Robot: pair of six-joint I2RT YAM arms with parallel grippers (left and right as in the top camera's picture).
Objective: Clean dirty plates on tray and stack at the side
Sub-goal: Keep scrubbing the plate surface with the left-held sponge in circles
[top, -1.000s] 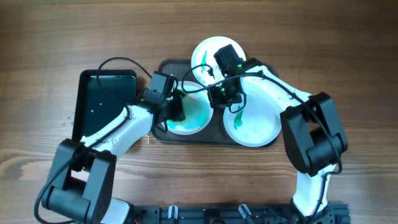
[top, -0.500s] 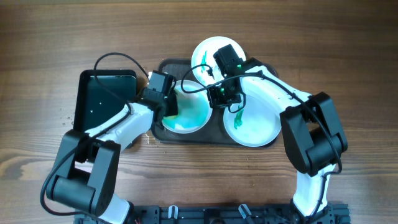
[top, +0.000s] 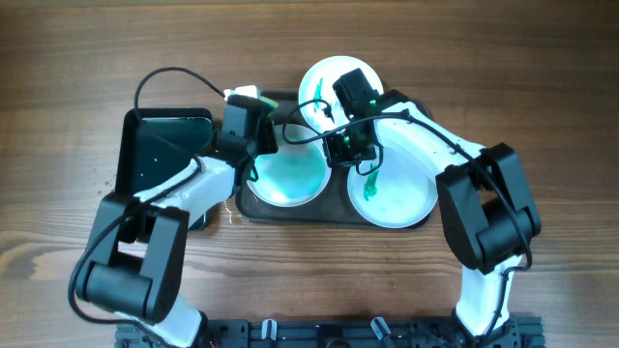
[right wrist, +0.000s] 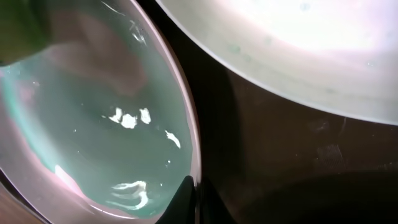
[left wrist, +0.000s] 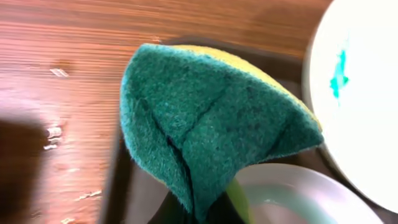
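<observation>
**A wood-grain table under soft, even light**

The whole setting is a brown wood-grain table top (top: 542,77). Its grain runs left to right in lighter and darker streaks, with a darker swirl near the lower left corner of the overhead view. Toward the left side lies a small, narrow, glossy black rectangular tray (top: 150,164) with rounded corners, its surface dotted with faint pale specks. A few tiny white flecks (top: 104,184) sit on the wood just beside that tray's right edge. The light is soft and even, casting only short, dim shadows. In the left wrist view the wood looks redder and blurred, with a few pale glints (left wrist: 57,71) on it.
</observation>
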